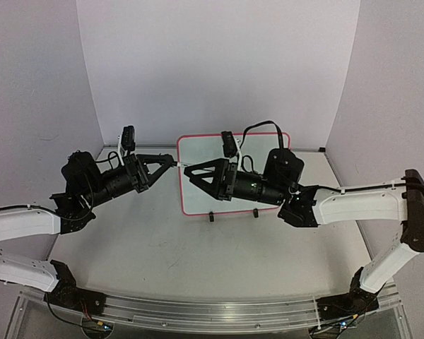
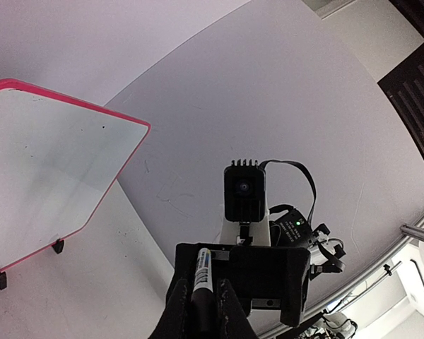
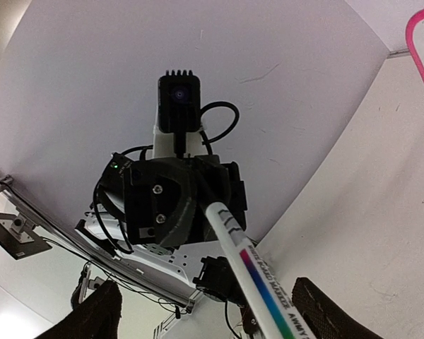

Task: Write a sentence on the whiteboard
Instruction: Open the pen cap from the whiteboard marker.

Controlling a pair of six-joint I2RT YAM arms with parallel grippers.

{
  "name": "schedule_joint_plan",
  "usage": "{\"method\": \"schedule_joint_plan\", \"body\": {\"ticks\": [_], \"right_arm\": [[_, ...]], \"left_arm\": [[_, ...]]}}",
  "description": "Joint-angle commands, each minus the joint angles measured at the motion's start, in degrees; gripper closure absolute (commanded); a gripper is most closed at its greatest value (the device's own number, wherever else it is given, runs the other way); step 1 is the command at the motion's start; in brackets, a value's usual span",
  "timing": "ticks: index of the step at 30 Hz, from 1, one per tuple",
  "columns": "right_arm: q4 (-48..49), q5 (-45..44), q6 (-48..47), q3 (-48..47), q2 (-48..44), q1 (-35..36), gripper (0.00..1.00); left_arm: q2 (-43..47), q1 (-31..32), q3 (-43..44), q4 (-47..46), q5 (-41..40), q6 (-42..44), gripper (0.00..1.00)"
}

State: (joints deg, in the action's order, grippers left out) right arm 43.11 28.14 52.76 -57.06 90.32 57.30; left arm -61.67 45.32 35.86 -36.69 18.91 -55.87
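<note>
Whiteboard [image 1: 198, 148], sm rect, pink-red frame, white face, standing on 2 blk feet, centre of table [image 1: 162, 240]

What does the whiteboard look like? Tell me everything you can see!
The whiteboard is a small white rectangle with a thin pink-red frame and rounded corners. It looks smooth and shiny, and it is blank apart from tiny specks. It stands nearly upright on two little black feet on the table. From above, the right arm hides part of it. Nothing seems to touch it.
</note>
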Motion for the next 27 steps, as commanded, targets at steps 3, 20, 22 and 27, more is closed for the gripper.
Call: {"method": "schedule_joint_plan", "body": {"ticks": [3, 20, 22, 27], "right_arm": [[5.35, 5.02, 1.34, -3.67, 0.66, 0.19, 0.30], [5.42, 3.19, 1.29, -1.73, -0.76, 0.18, 0.23], [5.41, 3.10, 1.29, -1.57, -0.76, 0.21, 0.23], [5.46, 2.81, 1.19, -1.47, -1.11, 0.20, 0.24]], "left_arm": [[1.19, -0.04, -0.58, -1.96, 0.72, -0.15, 1.00], [0.98, 0.05, 2.06, 2.53, 6.93, 0.90, 1.00], [0.79, 0.06, 2.23, 2.73, 7.83, 0.74, 1.00], [1.33, 0.05, 2.63, 4.98, 8.87, 1.56, 1.00]]}}
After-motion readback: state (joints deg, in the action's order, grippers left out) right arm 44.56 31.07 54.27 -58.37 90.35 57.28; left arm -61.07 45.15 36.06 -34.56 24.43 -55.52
